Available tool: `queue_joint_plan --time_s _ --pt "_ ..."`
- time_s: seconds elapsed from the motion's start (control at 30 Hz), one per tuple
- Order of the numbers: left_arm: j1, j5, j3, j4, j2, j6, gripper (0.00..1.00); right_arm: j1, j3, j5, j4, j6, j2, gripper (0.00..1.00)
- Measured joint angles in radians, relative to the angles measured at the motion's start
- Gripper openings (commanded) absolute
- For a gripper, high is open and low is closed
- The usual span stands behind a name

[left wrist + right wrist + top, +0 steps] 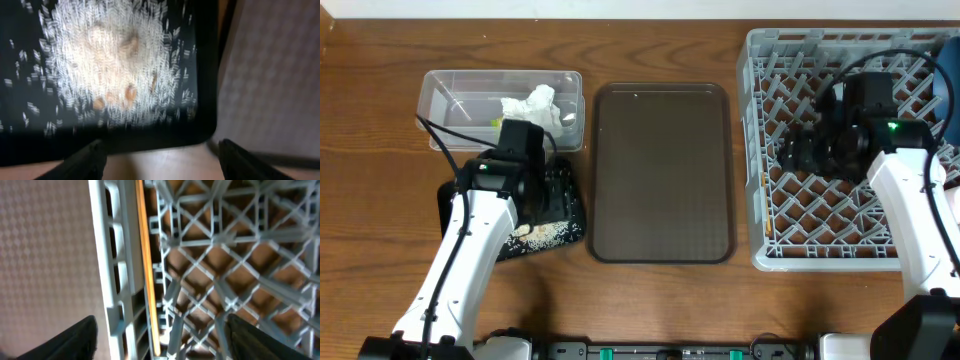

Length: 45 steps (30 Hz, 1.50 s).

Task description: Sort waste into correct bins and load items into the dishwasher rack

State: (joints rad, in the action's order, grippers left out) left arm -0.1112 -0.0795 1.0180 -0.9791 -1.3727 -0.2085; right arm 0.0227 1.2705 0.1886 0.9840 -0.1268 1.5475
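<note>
The black tray (450, 205) lies at the left with whitish rice grains (545, 235) heaped in it. They fill the upper left of the left wrist view (115, 65). My left gripper (555, 195) hovers open and empty over the tray's right end (160, 160). The clear tub (440, 90) behind it holds crumpled white tissue (535, 105) and a yellow-green strip (495, 123). My right gripper (800, 155) is open and empty over the grey dishwasher rack (760, 150), near its left wall (115, 255). A wooden chopstick (145, 255) lies inside along that wall, between my fingers (160, 340). The bowl and part of a cup show at the rack's right edge.
The dark brown serving tray (662, 170) lies between the black tray and the rack. It shows at the right of the left wrist view (270, 75) and at the left of the right wrist view (45, 245). The blue bowl (952, 70) sits at the rack's right edge.
</note>
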Motion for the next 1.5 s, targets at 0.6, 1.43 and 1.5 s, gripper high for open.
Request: queue_joint_plan --time_s 0.6,1.43,1.5 --pt "0.000 -0.019 -0.220 0.113 0.603 0.027 0.89 0.001 -0.311 -0.030 -0.152 0.028 -0.532 0.99" --pt "0.000 -0.019 -0.240 0.169 0.858 0.026 0.90 0.001 -0.463 -0.100 -0.031 0.032 -0.964 0.99" --pt "0.000 -0.019 -0.240 0.169 0.858 0.026 0.90 0.001 -0.463 -0.100 -0.008 0.032 -0.964 0.99"
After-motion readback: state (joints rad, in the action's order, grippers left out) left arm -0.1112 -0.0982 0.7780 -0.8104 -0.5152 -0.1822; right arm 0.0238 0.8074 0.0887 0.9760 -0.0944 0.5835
